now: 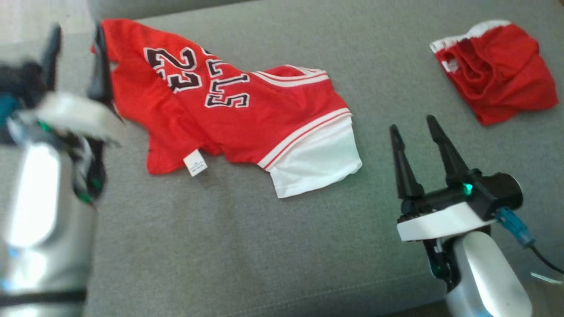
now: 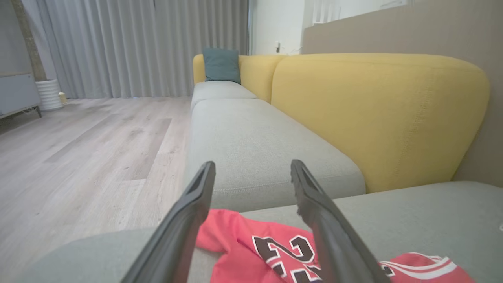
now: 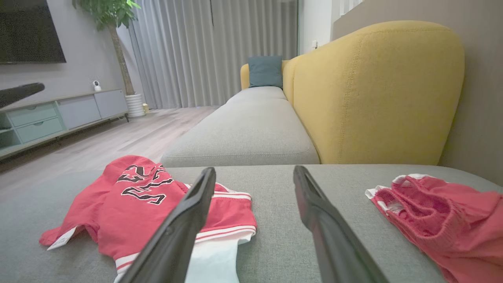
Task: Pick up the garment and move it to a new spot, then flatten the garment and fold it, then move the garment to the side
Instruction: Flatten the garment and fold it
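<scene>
Two empty pincers are standing spread: the left gripper (image 1: 77, 31) beside the garment (image 1: 246, 123), the right gripper (image 1: 411, 123) near its sleeve (image 1: 317, 163). Lying rumpled on the grey cushion (image 1: 220, 246), the garment is seemingly awaiting flattening, which is calling for pinching opposite edges and pulling outward.

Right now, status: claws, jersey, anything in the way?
Left claw open beside jersey; right claw open, clear of it. Jersey crumpled, unfolded, on grey cushion. Red shorts apart at right, nothing blocking.

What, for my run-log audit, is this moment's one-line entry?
Bulls 23 jersey crumpled on sofa seat | red shorts apart | left gripper open at jersey corner | right gripper open
</scene>
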Available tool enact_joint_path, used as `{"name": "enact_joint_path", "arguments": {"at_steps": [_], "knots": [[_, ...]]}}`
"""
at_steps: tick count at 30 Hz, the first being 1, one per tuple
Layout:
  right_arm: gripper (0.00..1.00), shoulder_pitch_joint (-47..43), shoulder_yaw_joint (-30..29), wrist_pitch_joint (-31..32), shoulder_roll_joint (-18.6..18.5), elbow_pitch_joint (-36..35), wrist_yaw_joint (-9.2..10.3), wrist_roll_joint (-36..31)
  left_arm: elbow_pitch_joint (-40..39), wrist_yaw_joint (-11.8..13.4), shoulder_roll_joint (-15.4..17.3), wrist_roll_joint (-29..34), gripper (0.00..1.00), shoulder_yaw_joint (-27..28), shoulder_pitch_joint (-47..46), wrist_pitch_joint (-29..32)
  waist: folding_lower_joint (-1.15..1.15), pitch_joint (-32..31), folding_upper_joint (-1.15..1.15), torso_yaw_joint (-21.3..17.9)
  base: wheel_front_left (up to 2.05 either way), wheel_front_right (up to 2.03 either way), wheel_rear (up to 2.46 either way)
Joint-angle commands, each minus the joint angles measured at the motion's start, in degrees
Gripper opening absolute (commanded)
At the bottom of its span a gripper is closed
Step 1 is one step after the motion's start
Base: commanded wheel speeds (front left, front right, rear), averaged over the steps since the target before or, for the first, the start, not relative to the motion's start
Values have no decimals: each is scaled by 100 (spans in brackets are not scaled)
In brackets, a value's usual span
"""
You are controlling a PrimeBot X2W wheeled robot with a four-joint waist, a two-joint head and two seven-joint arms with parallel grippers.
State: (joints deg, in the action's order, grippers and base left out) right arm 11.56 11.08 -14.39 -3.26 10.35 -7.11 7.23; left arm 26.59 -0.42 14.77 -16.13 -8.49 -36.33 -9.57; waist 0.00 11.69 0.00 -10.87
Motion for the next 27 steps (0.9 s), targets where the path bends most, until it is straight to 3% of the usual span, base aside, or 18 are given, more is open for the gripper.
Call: {"name": "enact_joint_path", "arguments": {"at_steps": [1,9,15,27], "knots": [[100,-5,10,-61,38,-175,-37,89,-520,73,55,-120,100,192,259,-130,0,-191,0,146,0,0,0],[100,-214,-259,-61,38,-191,-37,74,-1721,403,-453,-305,100,181,2286,-437,0,-566,0,415,0,0,0],[100,-319,-356,-61,38,-164,-37,84,-2034,579,-653,-203,100,155,3221,-517,0,-697,0,572,0,0,0],[100,-535,-273,-61,38,77,-37,239,-2212,638,-954,108,100,42,3779,-541,0,-880,0,642,0,0,0]]}}
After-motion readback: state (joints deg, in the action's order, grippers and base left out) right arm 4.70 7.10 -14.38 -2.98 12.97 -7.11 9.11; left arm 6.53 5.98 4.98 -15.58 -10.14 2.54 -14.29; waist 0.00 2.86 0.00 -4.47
